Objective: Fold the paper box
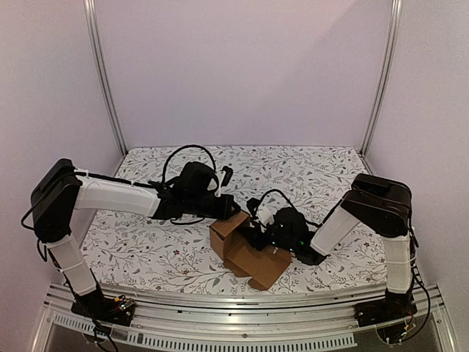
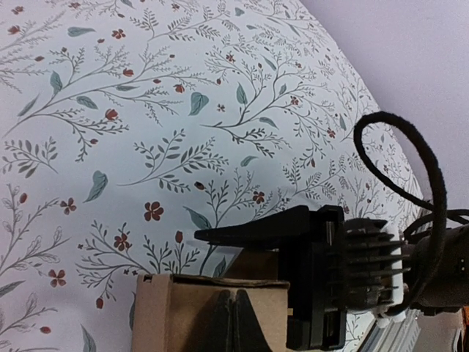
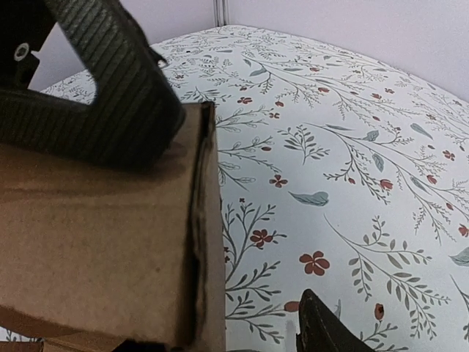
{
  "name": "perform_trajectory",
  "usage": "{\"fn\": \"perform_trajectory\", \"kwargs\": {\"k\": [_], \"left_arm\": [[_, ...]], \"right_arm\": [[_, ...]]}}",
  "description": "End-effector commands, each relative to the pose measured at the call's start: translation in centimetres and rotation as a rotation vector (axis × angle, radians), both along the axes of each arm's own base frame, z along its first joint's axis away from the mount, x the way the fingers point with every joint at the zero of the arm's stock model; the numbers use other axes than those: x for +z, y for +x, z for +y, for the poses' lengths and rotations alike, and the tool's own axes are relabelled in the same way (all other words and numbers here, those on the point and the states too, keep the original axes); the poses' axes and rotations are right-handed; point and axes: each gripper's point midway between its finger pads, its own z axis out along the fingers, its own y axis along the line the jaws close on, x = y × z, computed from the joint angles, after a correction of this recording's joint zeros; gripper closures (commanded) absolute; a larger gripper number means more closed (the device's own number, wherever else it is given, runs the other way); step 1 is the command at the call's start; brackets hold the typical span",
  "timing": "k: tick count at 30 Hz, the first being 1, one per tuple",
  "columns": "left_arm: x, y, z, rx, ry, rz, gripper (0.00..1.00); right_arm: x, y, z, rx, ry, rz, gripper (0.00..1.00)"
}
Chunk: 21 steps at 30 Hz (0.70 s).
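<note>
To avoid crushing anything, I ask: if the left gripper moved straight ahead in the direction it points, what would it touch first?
The paper box: the left gripper, shut, has its tips right at the cardboard wall, perhaps touching it; the depth is unclear.

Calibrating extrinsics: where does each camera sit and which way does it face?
Top external: above, behind the bases, looking down on the table; left arm, right arm, paper box between.
Left wrist: looks along shut jaws onto the box edge and table.
Right wrist: looks past open jaws and box toward the corner post.
Shared: box, floral table.
</note>
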Motion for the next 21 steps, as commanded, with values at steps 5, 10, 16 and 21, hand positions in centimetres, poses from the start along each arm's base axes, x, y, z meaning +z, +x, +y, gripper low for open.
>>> {"fn": "perform_trajectory", "kwargs": {"k": [5, 10, 16, 21], "left_arm": [[-4.0, -2.6, 1.7, -0.037, 0.126, 0.094, 1.00], [-1.7, -2.3, 1.1, -0.061, 0.095, 0.050, 1.00], [2.2, -1.8, 0.9, -0.073, 0.089, -0.012, 0.92], [5.7, -2.3, 2.0, -0.060, 0.070, -0.048, 0.69]], "right_arm": [[2.5, -2.3, -2.6, 0.040, -0.059, -0.035, 0.41], [3.3, -3.6, -3.7, 0.076, -0.114, -0.032, 0.40], [4.7, -4.7, -4.2, 0.152, -0.152, -0.016, 0.40], [5.6, -4.8, -4.8, 0.185, -0.193, 0.021, 0.39]]}}
